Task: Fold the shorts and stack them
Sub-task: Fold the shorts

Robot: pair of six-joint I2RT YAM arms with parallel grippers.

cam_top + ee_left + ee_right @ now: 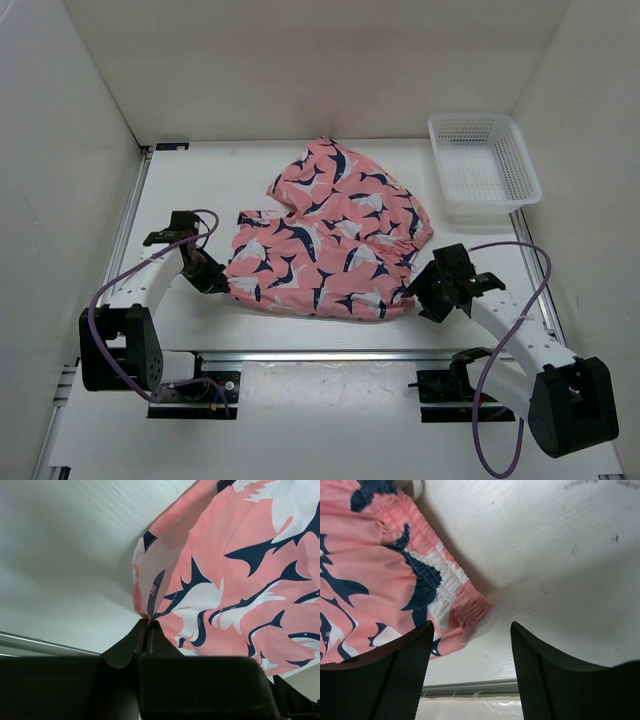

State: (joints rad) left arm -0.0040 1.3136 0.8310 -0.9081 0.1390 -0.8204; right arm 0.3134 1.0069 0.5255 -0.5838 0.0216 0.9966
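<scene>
The salmon-pink shorts (330, 235) with navy-and-white sharks lie spread on the white table, mid-centre. My left gripper (215, 280) is shut on the shorts' left hem corner; in the left wrist view the fabric (235, 575) runs up from the closed jaws (147, 627). My right gripper (425, 290) is open and empty at the shorts' right corner. In the right wrist view the gathered elastic waist corner (470, 607) lies between the open fingers, near the left finger (405, 665).
A white mesh basket (484, 165) stands at the back right, empty. White walls enclose the table on three sides. A metal rail (320, 355) runs along the near edge between the arm bases.
</scene>
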